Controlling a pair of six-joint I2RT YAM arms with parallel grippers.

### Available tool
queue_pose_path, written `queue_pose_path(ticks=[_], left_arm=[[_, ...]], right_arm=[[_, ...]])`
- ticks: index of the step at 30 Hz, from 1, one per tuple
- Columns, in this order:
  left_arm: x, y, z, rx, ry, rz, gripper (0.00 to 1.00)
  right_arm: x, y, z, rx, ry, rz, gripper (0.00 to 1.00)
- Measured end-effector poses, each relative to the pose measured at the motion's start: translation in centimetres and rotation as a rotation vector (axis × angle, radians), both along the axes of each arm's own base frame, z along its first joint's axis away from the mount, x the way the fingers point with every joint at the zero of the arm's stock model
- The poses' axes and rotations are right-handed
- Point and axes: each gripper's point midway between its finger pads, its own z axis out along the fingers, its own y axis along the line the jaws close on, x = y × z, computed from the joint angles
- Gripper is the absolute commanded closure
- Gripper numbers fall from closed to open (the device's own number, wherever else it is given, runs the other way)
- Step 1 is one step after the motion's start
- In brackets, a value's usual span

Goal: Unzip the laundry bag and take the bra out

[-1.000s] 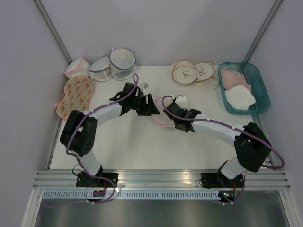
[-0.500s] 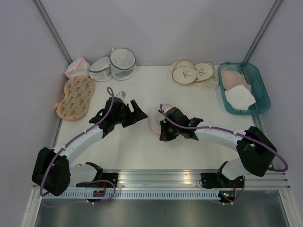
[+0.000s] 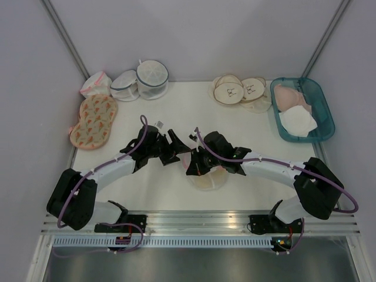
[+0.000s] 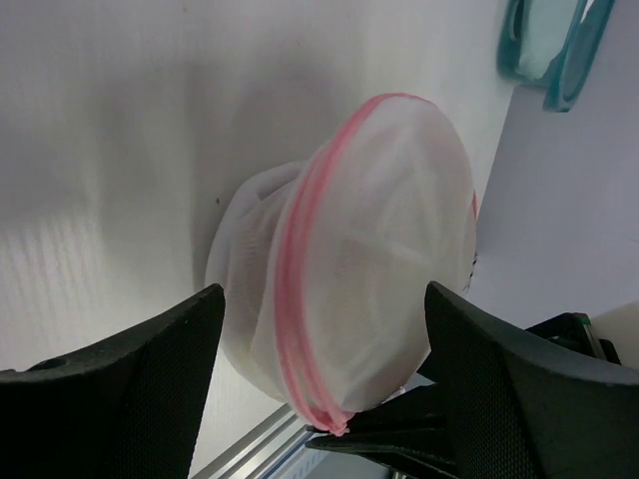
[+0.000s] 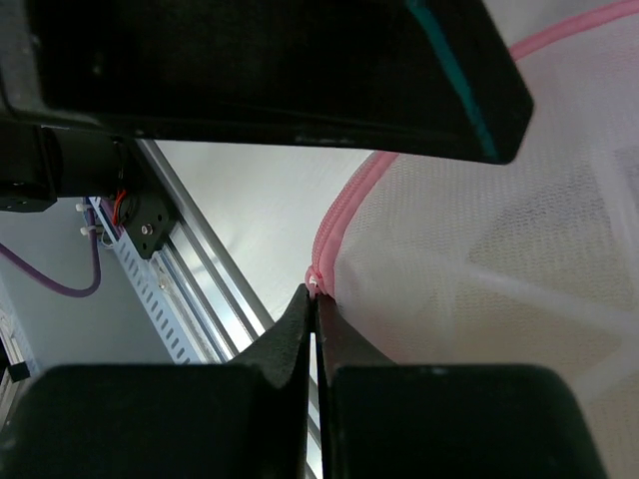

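Observation:
The laundry bag (image 3: 210, 179), a round white mesh dome with a pink zipper rim, lies near the table's front middle. In the left wrist view it (image 4: 379, 239) stands on edge with its pink rim toward me. My right gripper (image 3: 194, 166) is shut on the zipper pull at the rim's end, seen pinched between its closed jaws (image 5: 315, 296), with the mesh (image 5: 519, 230) beside it. My left gripper (image 3: 178, 148) is open just left of the bag, its jaws spread wide on either side of it (image 4: 324, 299) without touching. The bra is hidden.
At the back left stand two white mesh bags with grey-blue rims (image 3: 152, 76), a small pink-edged pouch (image 3: 94, 84) and a patterned bra (image 3: 93, 120). Bra pads (image 3: 235, 91) lie at the back. A teal tray (image 3: 322, 98) holds pale garments at the right. The front rail is close.
The right gripper has pulled the bag toward the table's front edge. The left arm drew back to the left, then came in again beside the bag with its jaws open.

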Motion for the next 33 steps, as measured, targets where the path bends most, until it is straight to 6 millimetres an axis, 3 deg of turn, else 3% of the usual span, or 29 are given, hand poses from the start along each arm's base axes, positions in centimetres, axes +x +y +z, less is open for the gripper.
queue_pose_path(ticks=[2, 8, 12, 15, 22, 29, 33], left_arm=[[0.2, -0.9, 0.1, -0.027, -0.002, -0.007, 0.21], [0.0, -3.2, -0.5, -0.069, 0.017, -0.053, 0.56], [0.3, -3.6, -0.7, -0.080, 0.020, -0.055, 0.86], [0.4, -3.7, -0.6, -0.082, 0.018, -0.054, 0.98], [1.1, -3.1, -0.3, -0.069, 0.015, -0.029, 0.98], [2.4, -1.5, 0.2, -0.043, -0.001, 0.030, 0.98], [2.1, -1.4, 0.5, -0.038, -0.006, 0.028, 0.92]], right_arm=[[0.0, 0.0, 0.0, 0.000, 0.000, 0.001, 0.99], [-0.1, -0.1, -0.1, -0.005, 0.003, 0.000, 0.99], [-0.1, -0.4, -0.4, -0.025, 0.005, -0.003, 1.00], [-0.2, -0.9, -0.7, -0.047, 0.005, -0.004, 1.00], [-0.2, -3.2, -1.8, -0.169, -0.010, -0.025, 1.00], [0.1, -8.0, -4.6, -0.422, -0.021, -0.118, 0.99], [1.5, -10.0, -4.6, -0.524, -0.075, -0.198, 0.99]])
